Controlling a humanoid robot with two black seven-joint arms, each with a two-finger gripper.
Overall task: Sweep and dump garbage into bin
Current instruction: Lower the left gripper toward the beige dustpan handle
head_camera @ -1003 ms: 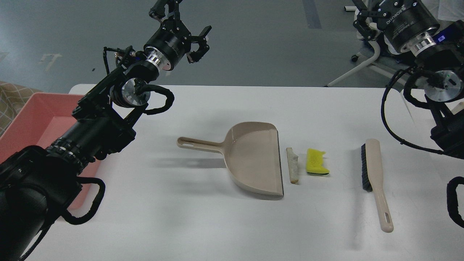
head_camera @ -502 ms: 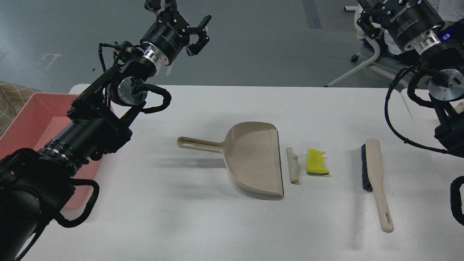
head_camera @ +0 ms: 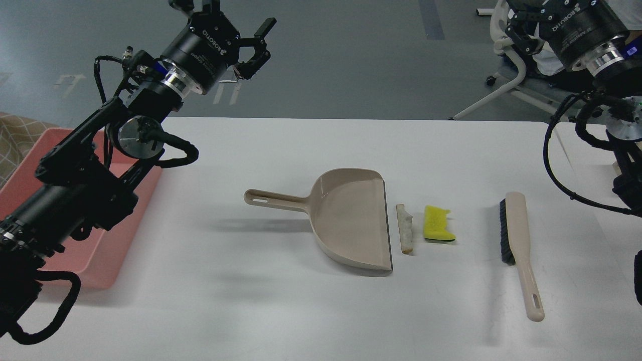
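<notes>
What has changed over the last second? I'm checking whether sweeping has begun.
Only the arms moved. The left gripper swung left and slightly up, uncovering more of the bin; the right arm drew up and right. Nothing was grasped. Dustpan, brush, crust scrap and yellow sponge piece stayed put.

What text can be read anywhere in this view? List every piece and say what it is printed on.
"ROBOTIQ" in white on the black body of the left gripper.
"ROBOTIQ" in white on the black body at the right arm's wrist; its gripper is cut off by the top edge of the view.
The smaller print under each brand name is too small to read.
No readable text on the dustpan, the brush, the bin or the table.
</notes>
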